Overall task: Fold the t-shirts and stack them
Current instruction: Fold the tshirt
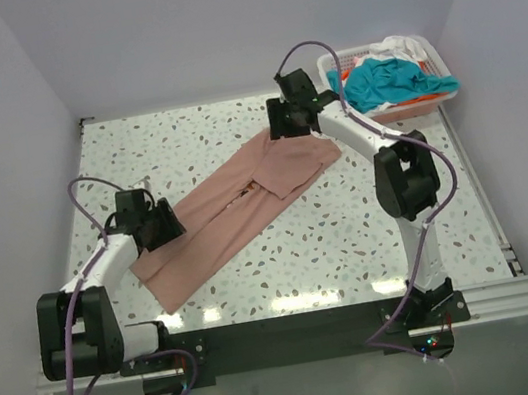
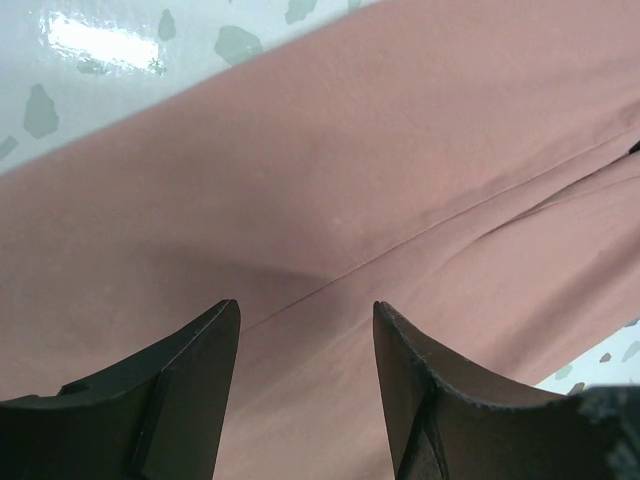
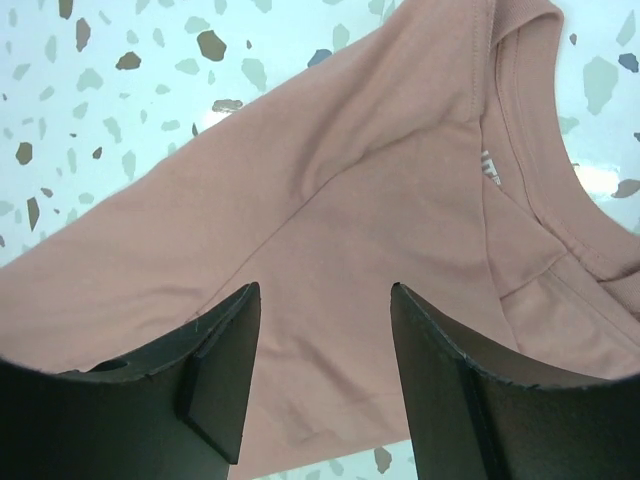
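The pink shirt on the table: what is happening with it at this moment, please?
The robot is partway through folding the pink shirt, which lies on the table as a long strip. The left gripper is open over its lower half and the right gripper is open over the collar end; neither holds cloth. More shirts, with a teal one on top, wait in the basket at the far right corner.

Speckled terrazzo table (image 1: pixel 351 234) with salmon-pink t-shirt (image 1: pixel 236 212) mid-table and white basket (image 1: pixel 439 59) at far-right corner.
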